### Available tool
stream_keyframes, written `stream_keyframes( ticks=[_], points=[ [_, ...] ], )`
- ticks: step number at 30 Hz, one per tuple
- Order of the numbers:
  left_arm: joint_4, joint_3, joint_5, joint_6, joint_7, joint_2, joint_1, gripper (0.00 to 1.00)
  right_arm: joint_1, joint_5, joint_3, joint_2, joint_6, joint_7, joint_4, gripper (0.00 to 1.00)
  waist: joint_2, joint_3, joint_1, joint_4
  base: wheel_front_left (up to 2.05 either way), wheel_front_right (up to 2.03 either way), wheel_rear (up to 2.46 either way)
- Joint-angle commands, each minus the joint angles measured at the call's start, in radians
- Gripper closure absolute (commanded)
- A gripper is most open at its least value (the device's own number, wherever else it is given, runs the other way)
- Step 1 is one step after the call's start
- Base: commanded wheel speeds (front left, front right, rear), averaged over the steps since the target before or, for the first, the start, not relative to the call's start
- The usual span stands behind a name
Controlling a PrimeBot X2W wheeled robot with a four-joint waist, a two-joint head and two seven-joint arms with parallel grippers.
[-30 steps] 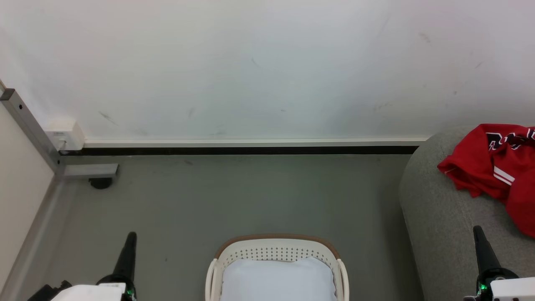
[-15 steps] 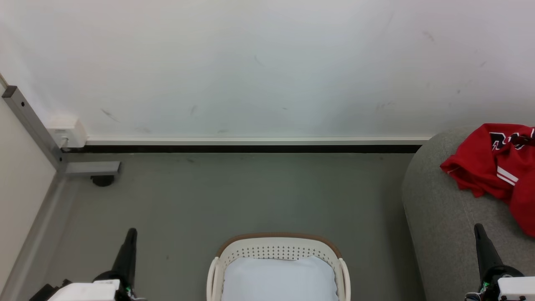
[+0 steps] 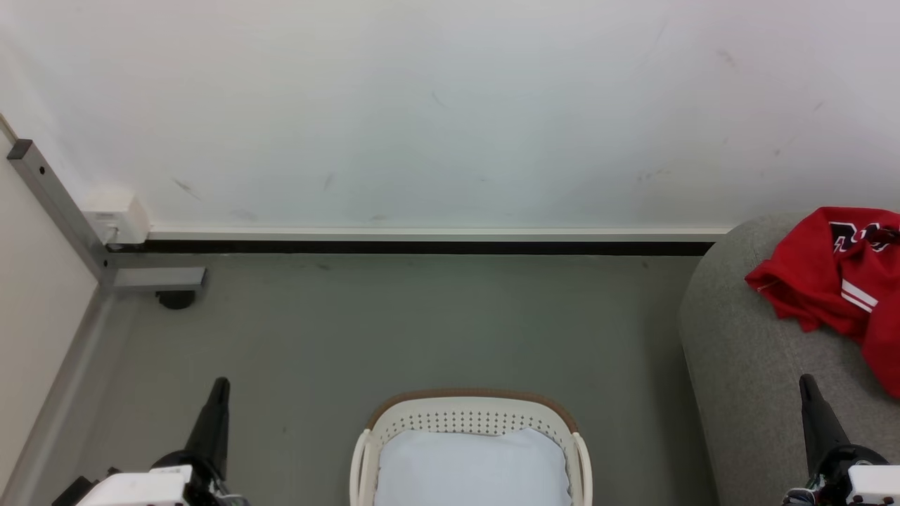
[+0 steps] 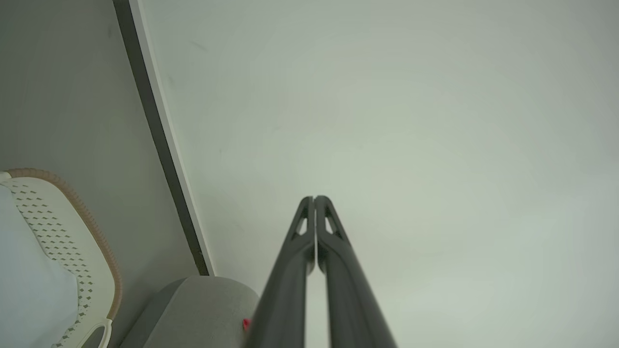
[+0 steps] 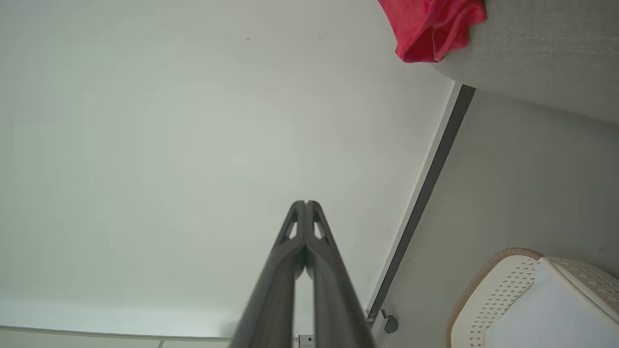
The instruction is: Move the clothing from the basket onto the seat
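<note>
As they flank the basket, left pincer and right pincer point forward, pinched closed.

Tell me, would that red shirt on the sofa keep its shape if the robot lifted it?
Probably not: the clothing lies crumpled in soft folds on the seat, so it would likely droop. It looks thin, so probably light.

left gripper and right gripper low at either side, pointing forward, jaws together, empty

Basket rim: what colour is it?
Brown rim on the white basket; clearest in the head view.
</note>
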Motion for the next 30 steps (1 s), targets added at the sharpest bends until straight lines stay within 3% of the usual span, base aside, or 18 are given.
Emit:
stream_keyframes(
  ticks=[1, 30],
  points=[
    [-0.004, 0.005, -0.022, -0.006, 0.005, 0.002, -0.01, 1.0, -0.013, 0.015, -0.006, 0.001, -0.002, 0.006, -0.005, 1.0, 0.0, 0.0, 0.0, 0.001, 0.0, 0.0, 0.0],
    [-0.004, 0.004, -0.021, -0.006, 0.005, 0.002, -0.009, 1.0, -0.013, 0.012, -0.005, 0.001, -0.002, 0.005, -0.004, 1.0, 0.0, 0.0, 0.0, 0.001, 0.0, 0.0, 0.0]
  ],
)
